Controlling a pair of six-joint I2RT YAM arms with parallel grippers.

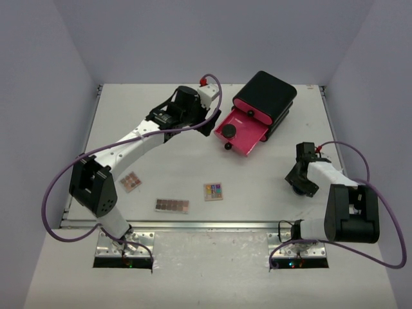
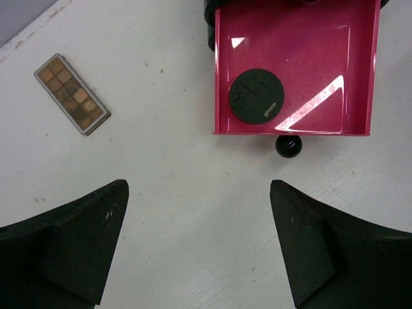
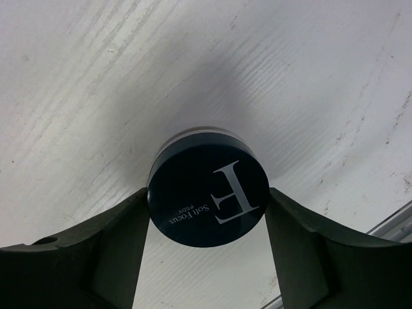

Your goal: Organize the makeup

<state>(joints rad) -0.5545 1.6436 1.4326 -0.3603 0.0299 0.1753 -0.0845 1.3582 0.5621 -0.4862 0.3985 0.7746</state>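
From above, the long brown palette lies near the front edge of the surface, its long axis running left to right with a slight tilt. A small brown palette sits to its left, turned diagonally, and a multicoloured palette lies squarely to its right. At the back, the black box has a pink drawer pulled out towards the left hand, while the right hand hangs low on the right side. The left wrist view looks into that drawer and shows what the overhead view does too: a round black compact lying flat in it, alone. A brown palette lies on the surface beside it, angled from upper left to lower right. The left hand's fingers are spread wide, holding nothing. The right wrist view shows a dark round jar, its lid marked with a large F, pinched on both sides between the right hand's fingers.
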